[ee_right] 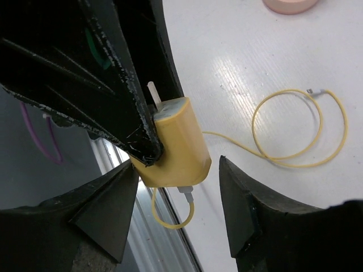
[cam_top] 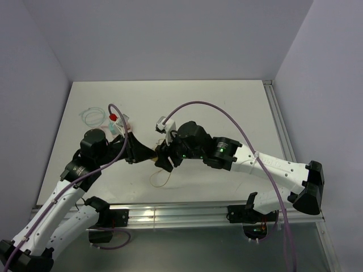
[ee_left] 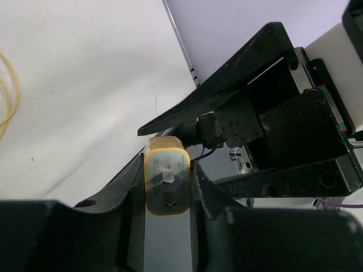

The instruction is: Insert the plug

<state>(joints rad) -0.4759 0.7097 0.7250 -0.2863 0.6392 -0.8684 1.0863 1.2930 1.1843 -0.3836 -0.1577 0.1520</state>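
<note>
The plug (ee_left: pixel 167 181) is a yellow charger block with two metal prongs, held above the table between both arms. My left gripper (ee_left: pixel 168 170) is shut on its two sides. In the right wrist view the plug (ee_right: pixel 176 141) hangs from the left gripper's black fingers (ee_right: pixel 130 113), prongs pointing up. A thin yellow cable (ee_right: pixel 295 153) runs from its lower end and loops on the table. My right gripper (ee_right: pixel 177 165) is open, its fingers standing on either side of the plug's lower end, with a gap on the right. From above, the plug (cam_top: pixel 154 157) shows between the two grippers.
A small white block (cam_top: pixel 161 122) is fixed to the right gripper. Clear tubing rings (cam_top: pixel 92 116) sit at the back left. A peach-coloured disc (ee_right: pixel 289 4) lies beyond the cable. An aluminium rail (cam_top: pixel 181 215) runs along the near edge.
</note>
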